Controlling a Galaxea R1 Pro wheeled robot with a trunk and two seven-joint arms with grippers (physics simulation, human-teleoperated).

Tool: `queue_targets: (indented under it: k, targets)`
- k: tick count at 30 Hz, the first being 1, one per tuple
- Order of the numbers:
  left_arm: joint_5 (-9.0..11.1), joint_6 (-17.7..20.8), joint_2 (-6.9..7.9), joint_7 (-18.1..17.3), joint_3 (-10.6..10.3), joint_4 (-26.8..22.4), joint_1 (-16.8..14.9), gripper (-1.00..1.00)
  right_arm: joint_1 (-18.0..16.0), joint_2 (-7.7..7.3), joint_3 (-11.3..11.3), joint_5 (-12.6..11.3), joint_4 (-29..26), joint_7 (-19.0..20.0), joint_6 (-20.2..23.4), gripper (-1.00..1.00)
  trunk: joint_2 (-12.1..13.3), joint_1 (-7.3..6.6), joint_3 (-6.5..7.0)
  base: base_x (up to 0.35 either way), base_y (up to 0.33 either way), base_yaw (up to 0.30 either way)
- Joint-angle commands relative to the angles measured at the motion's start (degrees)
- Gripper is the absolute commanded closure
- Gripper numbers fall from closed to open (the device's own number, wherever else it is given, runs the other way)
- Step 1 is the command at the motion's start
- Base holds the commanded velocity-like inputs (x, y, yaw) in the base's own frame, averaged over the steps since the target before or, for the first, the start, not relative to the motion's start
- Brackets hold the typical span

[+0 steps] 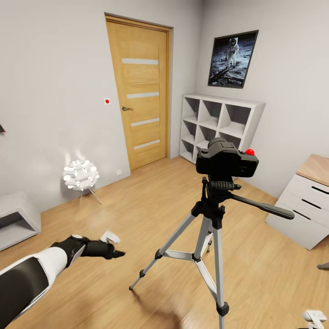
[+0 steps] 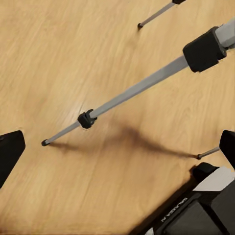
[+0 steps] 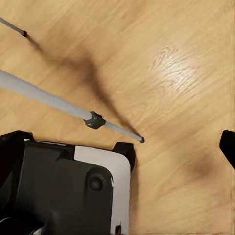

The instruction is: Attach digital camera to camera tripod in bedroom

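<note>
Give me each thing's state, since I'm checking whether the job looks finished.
Camera: sitting on the tripod head, upright.
Tripod: standing, legs spread on the floor.
Door: closed.
Lamp: lit.
Left gripper: low over the floor, holding nothing; finger tips apart.

Head view: high, facing room corner, camera tripod (image 1: 208,237) near, frame centre. Both wrist views: straight down, close over wood floor (image 2: 73,58), sharing tripod legs.

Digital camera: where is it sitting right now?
In the head view the digital camera sits on top of the camera tripod, right of centre, in front of the white cube shelf.
</note>
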Motion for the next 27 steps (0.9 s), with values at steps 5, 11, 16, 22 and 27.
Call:
queue_targets:
  k: [5,11,16,22,27]
  targets:
    - [0.6,0.3,0.53,3.8,-0.4,0.1,2.8,-1.0,-0.1,0.15,0.4,-0.8,3.2,-5.8,-3.1,-1.0,-0.1,0.03,-0.11,0.0,0.0,0.0]
    - [0.6,0.3,0.56,11.4,-0.4,0.1,5.3,-1.0,0.2,1.14,0.4,-6.0,4.3,-10.3,-4.3,-1.0,-0.1,0.03,-0.11,0.0,0.0,0.0]
    - [0.6,0.3,0.2,19.2,-0.4,0.1,7.3,-1.0,0.7,2.11,0.5,-9.7,4.5,-12.9,-4.5,-1.0,-0.1,0.03,-0.11,0.0,0.0,0.0]
    - [0.6,0.3,-0.01,23.8,-0.4,0.0,10.1,-1.0,1.5,3.48,0.5,-10.9,4.7,-15.8,-4.5,-1.0,-0.1,0.03,-0.11,0.0,0.0,0.0]
    - [0.7,0.1,-0.04,25.2,-0.4,0.0,12.0,-1.0,1.9,5.12,0.5,-11.2,4.6,-18.8,-4.6,-1.0,-0.1,0.03,-0.11,0.0,0.0,0.0]
